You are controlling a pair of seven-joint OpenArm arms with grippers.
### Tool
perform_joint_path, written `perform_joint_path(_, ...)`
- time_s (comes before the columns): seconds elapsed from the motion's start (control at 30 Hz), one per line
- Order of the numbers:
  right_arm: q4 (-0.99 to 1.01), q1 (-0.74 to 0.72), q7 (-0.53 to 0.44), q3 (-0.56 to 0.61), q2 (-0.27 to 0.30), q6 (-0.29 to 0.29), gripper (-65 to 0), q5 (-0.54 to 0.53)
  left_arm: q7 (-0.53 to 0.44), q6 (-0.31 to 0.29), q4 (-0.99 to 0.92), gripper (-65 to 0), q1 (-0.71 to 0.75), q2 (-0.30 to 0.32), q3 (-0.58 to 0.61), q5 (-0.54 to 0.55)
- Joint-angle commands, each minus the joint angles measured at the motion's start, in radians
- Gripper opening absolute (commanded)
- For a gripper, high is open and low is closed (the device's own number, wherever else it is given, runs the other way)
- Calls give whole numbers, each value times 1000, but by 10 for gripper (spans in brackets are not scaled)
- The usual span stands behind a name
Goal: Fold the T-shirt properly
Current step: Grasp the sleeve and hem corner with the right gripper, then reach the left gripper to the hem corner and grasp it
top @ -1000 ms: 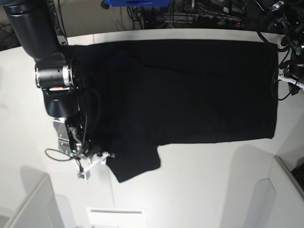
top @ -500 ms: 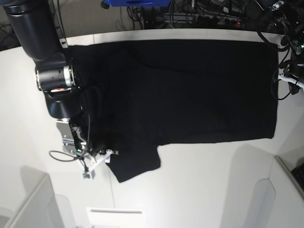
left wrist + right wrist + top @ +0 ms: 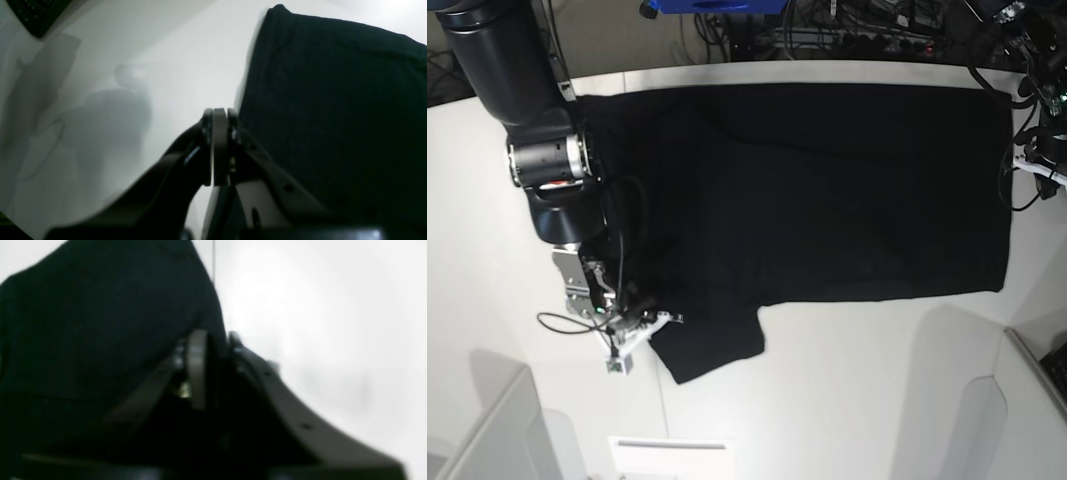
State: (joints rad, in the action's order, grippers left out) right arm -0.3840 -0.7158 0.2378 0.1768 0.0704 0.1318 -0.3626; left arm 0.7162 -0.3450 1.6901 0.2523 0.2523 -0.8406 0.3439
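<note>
**Right gripper closes on the sleeve**

Right gripper [image 3: 649, 325] at seven o'clock, jaws closing on the sleeve of the large plain black cotton T-shirt [image 3: 827, 190] spread across the white table [image 3: 847, 400]. Left gripper [image 3: 220, 146] at three o'clock: pads pressed together, holding nothing.

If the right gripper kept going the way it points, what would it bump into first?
Probably the black T-shirt. In the blurry right wrist view, the right gripper already has dark cloth between its fingers, so the shirt's sleeve comes first, before the white table.
</note>
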Motion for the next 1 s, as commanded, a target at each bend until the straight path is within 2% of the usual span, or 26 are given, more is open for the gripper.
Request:
perform_joint_path(0.0,-11,-40,-15,-3,6,4,-630,-3,-20,1,12,-650,-8,20,-4,5)
perform_joint_path(0.03,-11,-40,-15,-4,6,4,-650,-3,-20,1,8,-650,-9,20,-4,5)
perform_joint_path(0.13,-11,-37,-16,-6,6,4,-650,-3,-17,1,0,-650,-34,37,-4,5)
perform_joint_path(0.17,-11,-37,-15,-6,6,4,-650,-3,3,1,-15,-619,-46,43,-4,5)
perform_joint_path(0.3,-11,-37,-12,-6,6,4,-650,-3,132,1,-115,-410,-166,94,-4,7)
perform_joint_path(0.37,-11,-37,-12,-6,6,4,-650,-3,142,1,-158,-316,-212,115,-4,7)
perform_joint_path(0.47,-11,-37,-12,-6,6,4,-650,-3,142,1,-227,-219,-278,147,30,5)
perform_joint_path(0.53,-11,-37,-12,-3,6,4,-650,-3,142,2,-299,-197,-322,181,82,5)
perform_joint_path(0.6,-14,-37,-10,-1,6,4,-650,-3,141,2,-390,-202,-387,207,123,-1)
perform_joint_path(0.77,-14,-37,-10,-4,6,4,-650,-3,136,-2,-539,-199,-525,215,146,-148)
perform_joint_path(0.87,-14,-37,-10,-4,6,4,-650,-3,61,-4,-620,-197,-592,212,152,-234)
perform_joint_path(0.97,-14,-37,-10,-4,6,4,-650,-3,-14,-4,-732,-196,-646,215,237,-276)
